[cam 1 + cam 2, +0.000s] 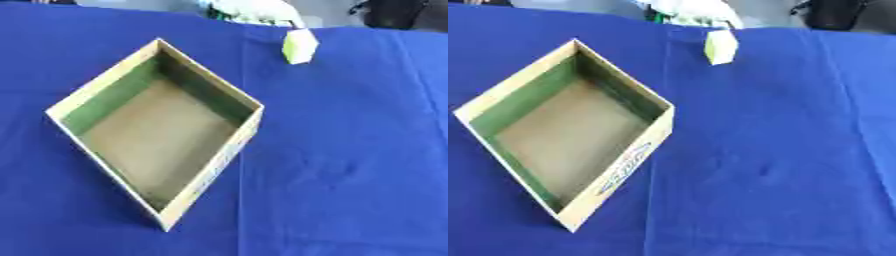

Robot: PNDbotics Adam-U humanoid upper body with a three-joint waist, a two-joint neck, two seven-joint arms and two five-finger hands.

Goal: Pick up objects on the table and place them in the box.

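Blue cloth (350,165) covers my table, holding one open cardboard box (214,167) and one pale block (298,46); neither of my hands shows.

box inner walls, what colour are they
Green on the box inner walls, over a brown floor; clearest in the left eye view.

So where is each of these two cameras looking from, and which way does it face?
Left eye view: in the head, looking down at the open box on the blue tablecloth; no arm or hand shows.
Right eye view: beside it, same downward look; no hand shows either.
Both share the box and a pale yellow-green block near the table's far edge.
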